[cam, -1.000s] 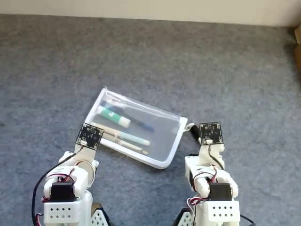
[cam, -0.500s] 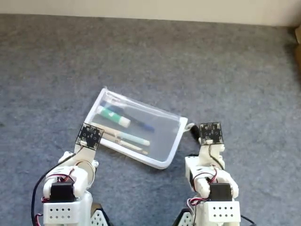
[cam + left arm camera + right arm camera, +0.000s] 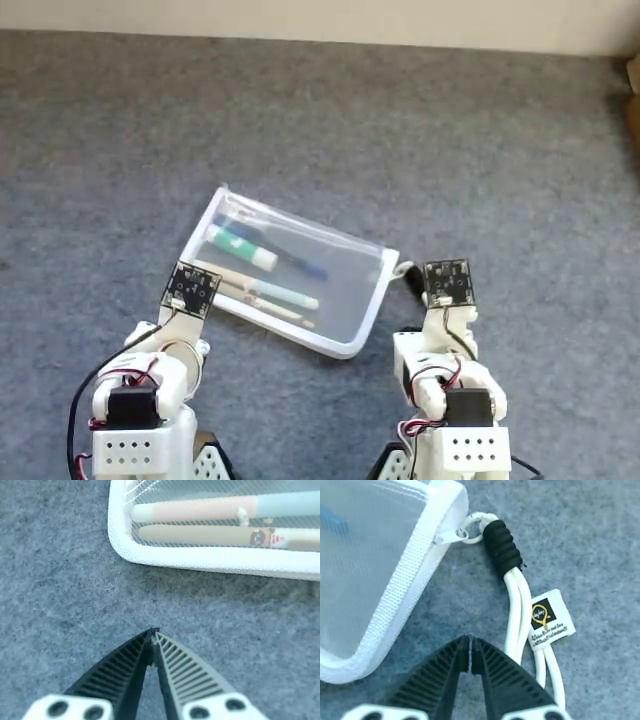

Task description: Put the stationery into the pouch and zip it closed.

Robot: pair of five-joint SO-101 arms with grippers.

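The grey carpeted counter (image 3: 320,120) carries a clear, white-edged pouch (image 3: 352,298) lying aslant between the two arms, with pens (image 3: 286,297) and a green marker (image 3: 240,246) inside. The left arm's fingers (image 3: 152,636) are pressed together and empty, near the pouch's edge. The right arm's fingers (image 3: 470,647) are closed on nothing, beside the white zip cord (image 3: 519,611).

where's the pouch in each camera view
High view: the pouch lies in the middle of the grey carpet.
Left wrist view: its white-edged corner lies ahead of the left gripper, apart from it.
Right wrist view: its zip-end corner lies ahead of the right gripper, beside the cord pull.
Shared landmark: the grey carpet under it.
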